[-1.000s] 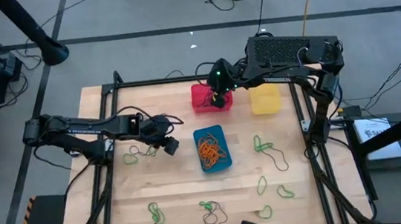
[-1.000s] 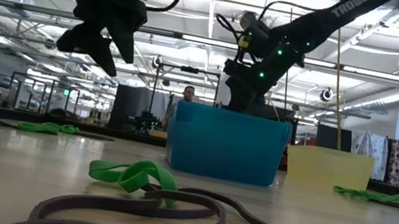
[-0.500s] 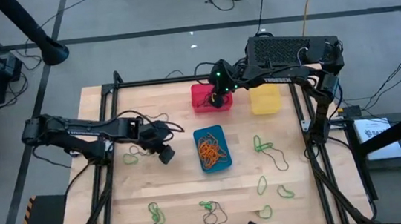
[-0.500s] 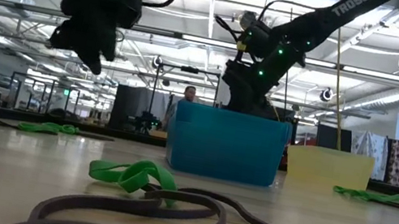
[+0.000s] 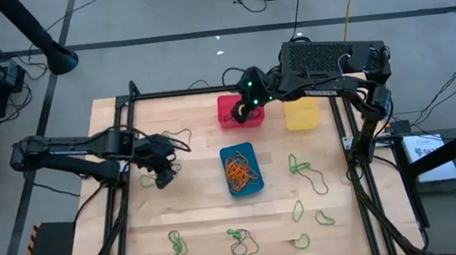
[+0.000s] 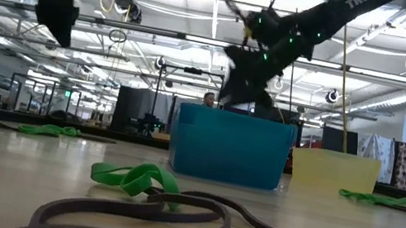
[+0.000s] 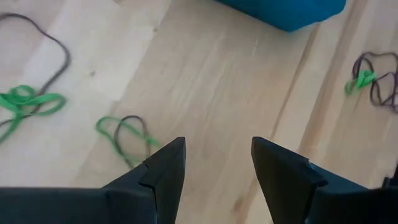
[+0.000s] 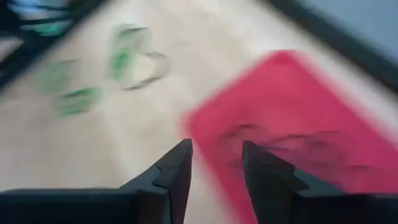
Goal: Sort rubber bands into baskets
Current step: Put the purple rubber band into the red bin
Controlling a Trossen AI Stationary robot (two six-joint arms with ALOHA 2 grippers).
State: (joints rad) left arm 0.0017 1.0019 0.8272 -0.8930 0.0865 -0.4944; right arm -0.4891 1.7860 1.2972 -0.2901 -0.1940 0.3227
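High view: left gripper [image 5: 162, 178] hovers above a green-and-dark rubber band [image 5: 148, 180] that lies just beside it on the table, toward the table's left edge; left arm is clearly nearer. Right gripper [image 5: 247, 111] sits over the red basket [image 5: 228, 110]. Low view: right gripper appears above the blue basket [image 6: 231, 146], left gripper hangs to the left of it. Left wrist view: fingers apart, empty, band lying off to one side. Right wrist view: fingers parted, nothing held, dark bands inside the red basket.
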